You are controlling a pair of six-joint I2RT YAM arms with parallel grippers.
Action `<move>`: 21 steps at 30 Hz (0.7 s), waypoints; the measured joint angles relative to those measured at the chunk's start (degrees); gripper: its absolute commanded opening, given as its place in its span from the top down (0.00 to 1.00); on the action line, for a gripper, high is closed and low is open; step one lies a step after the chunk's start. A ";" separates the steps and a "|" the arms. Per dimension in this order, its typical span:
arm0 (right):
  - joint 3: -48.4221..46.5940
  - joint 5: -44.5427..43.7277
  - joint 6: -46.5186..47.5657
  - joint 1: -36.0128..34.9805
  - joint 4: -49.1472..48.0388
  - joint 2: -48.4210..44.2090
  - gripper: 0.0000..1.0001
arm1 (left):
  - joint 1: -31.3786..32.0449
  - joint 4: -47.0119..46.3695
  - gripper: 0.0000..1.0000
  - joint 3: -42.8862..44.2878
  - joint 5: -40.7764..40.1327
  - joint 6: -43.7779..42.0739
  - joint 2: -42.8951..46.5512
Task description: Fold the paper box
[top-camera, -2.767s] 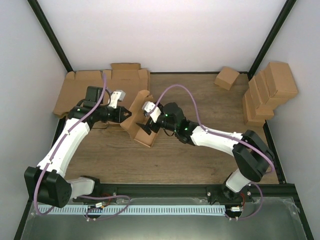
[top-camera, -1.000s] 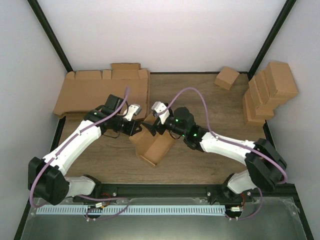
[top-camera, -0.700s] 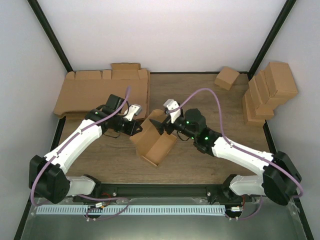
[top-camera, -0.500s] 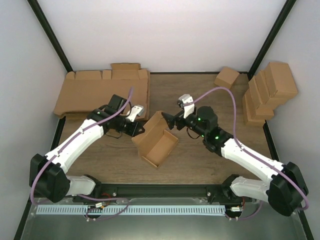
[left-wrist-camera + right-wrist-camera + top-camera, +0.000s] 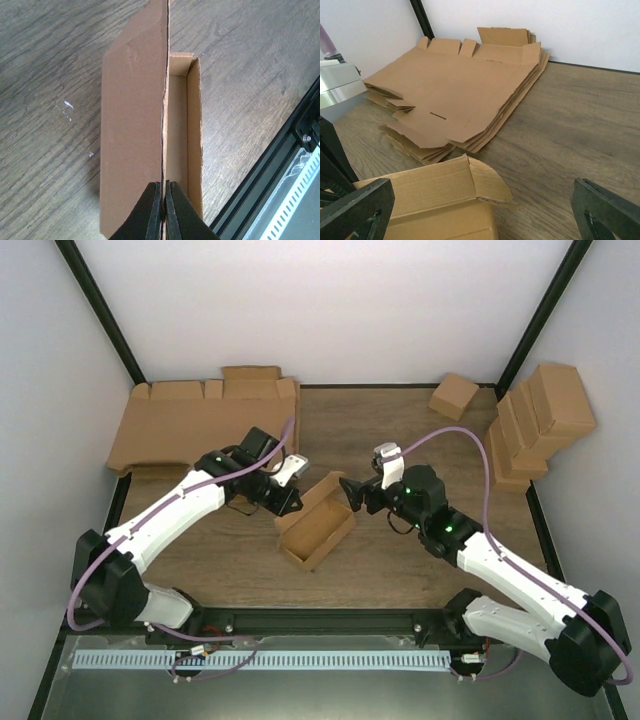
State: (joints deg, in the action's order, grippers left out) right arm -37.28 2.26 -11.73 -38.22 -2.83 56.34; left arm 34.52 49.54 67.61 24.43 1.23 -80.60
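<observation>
Firmly pinched on the left, free on the right: the box sits half-formed at mid-desk.

Left pincer is clenched on the top edge of the upright long panel, its two fingers meeting on the thin cardboard, with the open tray just to the right of that panel. Right pincer hangs released, jaws wide, just beyond the far end of the box and, as far as I can tell, not touching it. Its camera looks over a rounded end flap that stands loose. The likely next job is that flap. The left grip should stay tight and low so the box does not skid on the desk. The right one should press the flap in along its crease, square to the wall, not from a corner. Flat sheets lie well behind, out of the way.
</observation>
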 measured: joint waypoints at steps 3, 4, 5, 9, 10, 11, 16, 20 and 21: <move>0.00 -0.70 -0.50 0.00 2.03 -0.96 0.00 | 1.40 0.85 0.96 1.07 -1.22 -0.28 -1.09; 0.00 -0.83 -0.72 0.00 2.80 -1.38 0.00 | 1.95 1.11 0.96 1.38 -1.60 -0.42 -1.42; 0.00 -0.92 -0.92 0.00 3.58 -1.86 0.00 | 2.56 1.22 0.96 1.62 -2.03 -0.61 -1.70; 0.00 -1.22 -0.85 0.00 5.73 -3.80 0.00 | 4.57 1.55 0.96 1.70 -2.95 -1.55 -2.08; 0.00 -1.05 -0.55 0.00 6.32 -4.42 0.01 | 5.07 1.66 0.96 1.70 -3.13 -1.77 -2.08; 0.00 -0.79 0.00 0.00 6.80 -4.92 0.01 | 5.57 1.77 0.96 1.73 -3.41 -1.95 -2.08; -0.02 2.05 3.67 0.00 8.94 -5.62 0.08 | 7.08 2.49 0.96 2.40 -6.01 -2.73 -2.03; -0.04 4.11 7.45 0.00 11.58 -4.04 0.11 | 7.21 3.04 0.96 3.43 -7.74 -2.84 -1.46; -0.15 4.44 8.09 0.00 11.82 -3.56 0.11 | 7.23 3.17 0.96 3.52 -7.80 -2.84 -1.27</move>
State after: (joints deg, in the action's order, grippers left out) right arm -37.43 6.70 -3.64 -38.22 8.99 52.77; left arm 41.76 52.71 71.13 16.62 -1.61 -81.87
